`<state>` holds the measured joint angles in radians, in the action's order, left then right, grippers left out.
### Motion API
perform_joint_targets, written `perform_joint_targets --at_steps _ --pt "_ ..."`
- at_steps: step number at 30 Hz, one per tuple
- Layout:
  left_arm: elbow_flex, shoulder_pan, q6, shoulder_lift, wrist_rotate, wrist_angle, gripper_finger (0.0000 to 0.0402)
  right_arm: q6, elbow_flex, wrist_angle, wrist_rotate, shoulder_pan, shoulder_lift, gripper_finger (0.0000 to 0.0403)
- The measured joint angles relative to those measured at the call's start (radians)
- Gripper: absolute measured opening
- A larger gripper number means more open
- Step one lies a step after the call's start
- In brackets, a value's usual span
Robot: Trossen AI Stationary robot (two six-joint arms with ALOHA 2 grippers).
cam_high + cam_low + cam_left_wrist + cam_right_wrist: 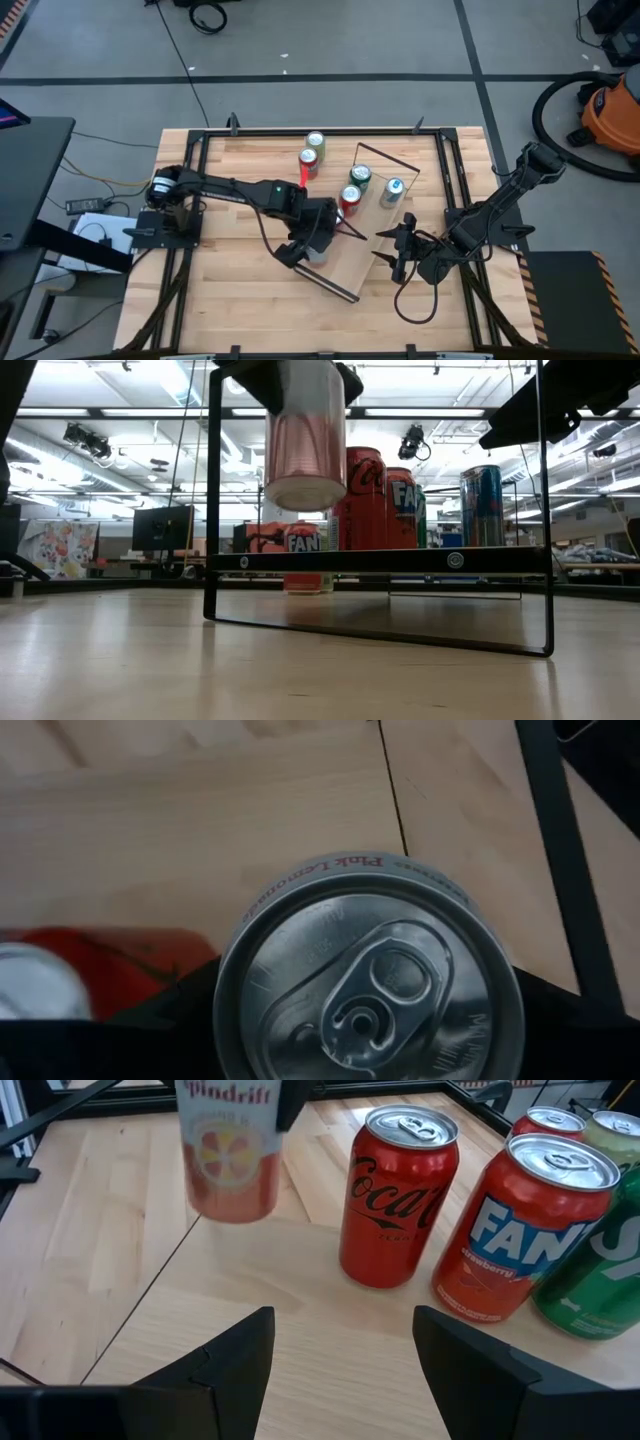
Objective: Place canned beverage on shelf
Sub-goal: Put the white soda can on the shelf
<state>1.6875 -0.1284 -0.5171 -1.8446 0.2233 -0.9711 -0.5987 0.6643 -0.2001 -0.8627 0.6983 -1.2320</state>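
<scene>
A pink Spindrift can (305,435) hangs in my left gripper (312,243), above the near end of the shelf (348,252). It also shows in the right wrist view (230,1150) and, from above, in the left wrist view (370,980). The shelf is a light-wood plank with black wire frames (212,510) at its ends. On it stand a red Coke can (395,1195), a strawberry Fanta can (525,1230) and a green can (600,1270). My right gripper (340,1370) is open and empty, low beside the shelf's near right side (395,250). My left gripper pinches the can's upper side wall (275,1110) between its two fingers, one on either side. The fingers come from above, pointing down. The can hangs upright, its bottom (305,495) clear of the plank.
Two more cans (315,142) (308,162) stand on the tabletop beyond the shelf's far left corner. A blue-and-silver can (392,192) stands on the shelf's far right part. A black frame (445,170) runs round the tabletop. Bare plank (300,1300) lies before the Coke can.
</scene>
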Motion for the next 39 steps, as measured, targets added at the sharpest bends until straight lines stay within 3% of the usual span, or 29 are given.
perform_joint_targets --at_steps 14,39 --pt "-0.117 -0.015 -0.175 0.0 -0.02 0.092 0.0305 0.006 0.0 0.004 0.0 0.0 0.0 0.025" --pt "-0.062 -0.004 -0.131 0.0 -0.108 0.062 0.0315 0.007 0.0 0.004 0.001 0.0 0.0 0.025"
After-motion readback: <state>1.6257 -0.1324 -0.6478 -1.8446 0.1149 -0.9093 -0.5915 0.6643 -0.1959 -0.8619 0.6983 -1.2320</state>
